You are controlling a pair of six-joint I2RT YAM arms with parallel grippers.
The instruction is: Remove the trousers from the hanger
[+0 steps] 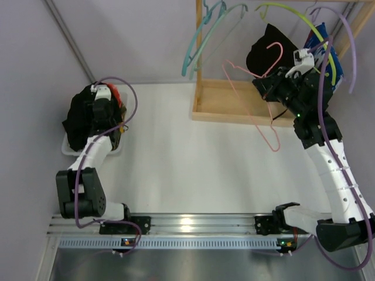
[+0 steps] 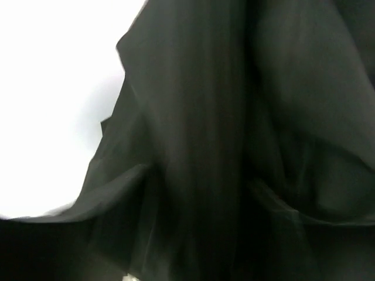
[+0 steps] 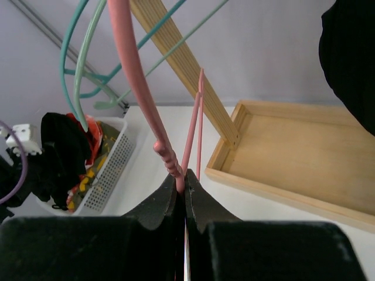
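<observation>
My right tool [image 3: 184,178] clamps the bare pink plastic hanger [image 3: 136,76], likely to hold it clear, while the plain black cloth trousers [image 1: 75,120] sit heaped over the white mesh basket [image 3: 114,161] beneath my left tool [image 1: 101,104], whose grip I cannot tell

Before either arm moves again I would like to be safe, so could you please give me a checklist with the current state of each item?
1. Right hand clamped on the pink hanger: ok, its fingers are shut on the rod.
2. Pink hanger free of cloth: ok, nothing drapes on it in the top view.
3. Left hand holding the black trousers: cannot tell, as cloth fills the left wrist view and hides the fingers.
4. Black trousers over the white basket: ok, they lie on it under the left arm.
5. Wooden rack cleared: not ok, a black garment hangs there.
</observation>
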